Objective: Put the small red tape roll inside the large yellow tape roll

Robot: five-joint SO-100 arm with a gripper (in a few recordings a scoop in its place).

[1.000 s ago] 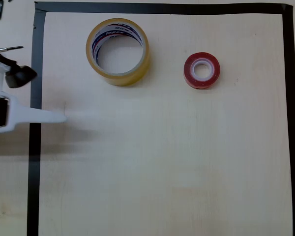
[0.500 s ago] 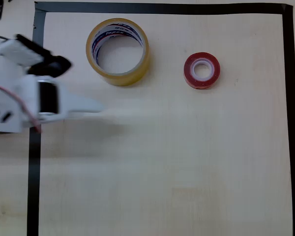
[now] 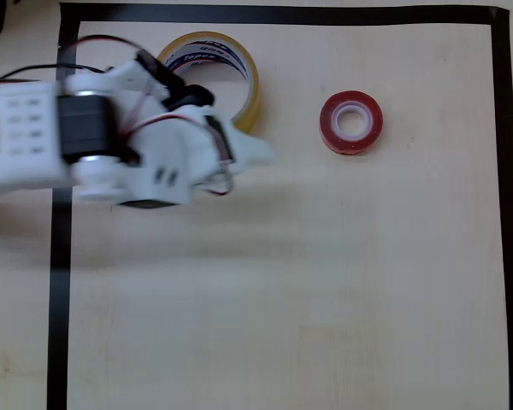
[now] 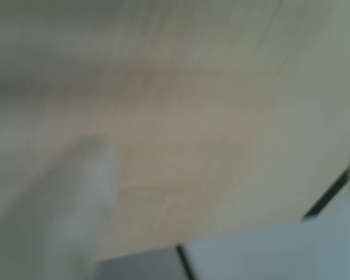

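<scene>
Your pincer (image 3: 255, 154) has swung in over the worktop (image 3: 282, 299), part-covering the large yellow tape roll (image 3: 239, 73), jaws perhaps spread though I cannot tell, with the small red tape roll (image 3: 350, 122) untouched ahead.

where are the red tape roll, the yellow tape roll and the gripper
small red tape roll (image 3: 350, 122), overhead view, red top face
large yellow tape roll (image 3: 250, 94), overhead view, right outer wall
gripper (image 3: 261, 154), overhead view, white fingertip
</scene>
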